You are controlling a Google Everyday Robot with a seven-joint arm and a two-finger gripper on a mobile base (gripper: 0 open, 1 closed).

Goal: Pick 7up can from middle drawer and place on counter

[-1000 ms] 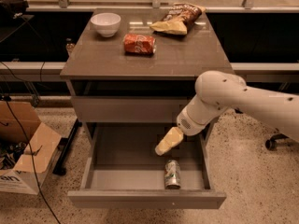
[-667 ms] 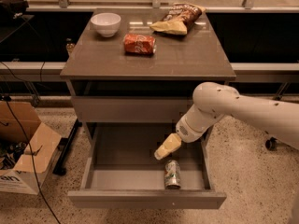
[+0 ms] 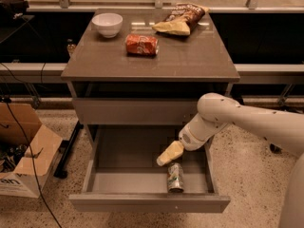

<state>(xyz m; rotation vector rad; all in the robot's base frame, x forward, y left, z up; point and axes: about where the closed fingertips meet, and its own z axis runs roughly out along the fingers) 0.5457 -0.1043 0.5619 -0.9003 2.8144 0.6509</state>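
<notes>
The 7up can [image 3: 175,177], silvery-white with green markings, lies on its side near the front right of the open middle drawer [image 3: 118,182]. My gripper [image 3: 169,154] hangs inside the drawer on the white arm, just above and behind the can, not touching it. The counter [image 3: 190,61] is the grey-brown slab on top of the cabinet.
On the counter sit a white bowl [image 3: 107,24], a dented red-orange can [image 3: 141,44] and a chip bag [image 3: 181,19]. A closed flat front panel [image 3: 133,110] is above the open drawer. An open cardboard box [image 3: 23,148] and cables lie on the floor at left.
The gripper has moved down and slightly toward the front of the drawer, closer to the can. The can has not moved.
</notes>
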